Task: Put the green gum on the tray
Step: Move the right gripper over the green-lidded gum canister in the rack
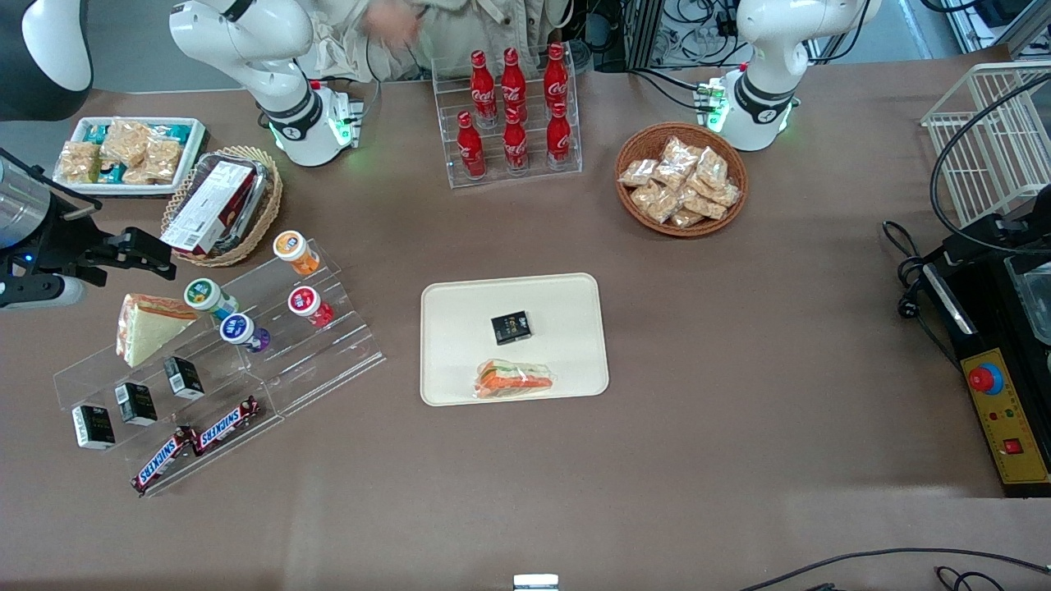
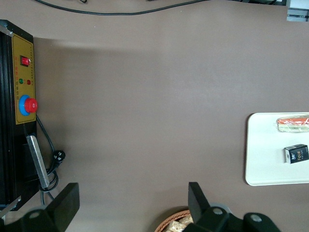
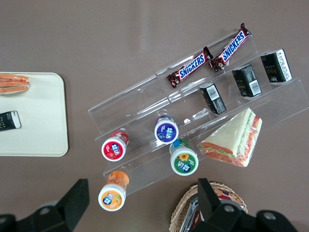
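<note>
Snickers bars (image 1: pixel 197 443) in dark wrappers lie nearest the front camera, on the lowest step of the clear acrylic stepped stand (image 1: pixel 328 361). One step up stand three small black boxes (image 1: pixel 135 402). Above them sit the wrapped triangular sandwich (image 1: pixel 148 327) and the small cylindrical gum bottles: the green gum (image 1: pixel 207 297), a teal-bodied bottle with a white lid and green label, stands beside the sandwich, with the blue-lidded purple bottle (image 1: pixel 241 331) just nearer the camera, the red-lidded bottle (image 1: pixel 308 304) a little toward the tray, and the orange-lidded bottle (image 1: pixel 294 250) on the top step.

The right arm's black two-finger gripper (image 1: pixel 135 250) hovers above the working arm's end of the table, beside the woven basket holding a flat box (image 1: pixel 220 205), clear of the stand. In the right wrist view its fingers (image 3: pixel 75 200) are spread wide with nothing between them, and the green gum (image 3: pixel 184 161) is not centred in the gap.

The large flat cream-coloured rectangular plastic tray (image 1: pixel 460 295) lies mid-table, well apart from the stand, carrying a small black box (image 1: pixel 511 327) and a wrapped sandwich (image 1: pixel 513 380).

The likely trouble is crowding: a finger descending on the green gum could nudge the purple bottle or press the sandwich, and the round bottle may roll off its step. The tray's bare part away from the camera offers ample landing room, and the table between stand and tray is open.
</note>
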`<state>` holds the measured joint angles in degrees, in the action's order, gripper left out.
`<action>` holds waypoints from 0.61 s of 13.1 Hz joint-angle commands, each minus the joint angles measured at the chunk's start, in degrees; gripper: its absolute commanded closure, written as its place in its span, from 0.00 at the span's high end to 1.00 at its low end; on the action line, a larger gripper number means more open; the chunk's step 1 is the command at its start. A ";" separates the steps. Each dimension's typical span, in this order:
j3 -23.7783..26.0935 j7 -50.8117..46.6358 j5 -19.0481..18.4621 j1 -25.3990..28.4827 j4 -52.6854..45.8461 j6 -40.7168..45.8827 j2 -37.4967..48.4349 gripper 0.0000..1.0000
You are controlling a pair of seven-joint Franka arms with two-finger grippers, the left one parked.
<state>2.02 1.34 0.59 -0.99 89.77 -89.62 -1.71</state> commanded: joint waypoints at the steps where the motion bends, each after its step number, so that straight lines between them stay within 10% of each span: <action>1: 0.09 -0.20 -0.23 0.11 -0.47 0.50 -0.22 1.00; 8: -1.05 14.30 -0.24 -0.59 0.58 0.24 0.13 1.00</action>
<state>1.43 11.94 0.59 -1.12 90.06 -89.62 -1.71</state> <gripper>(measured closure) 0.000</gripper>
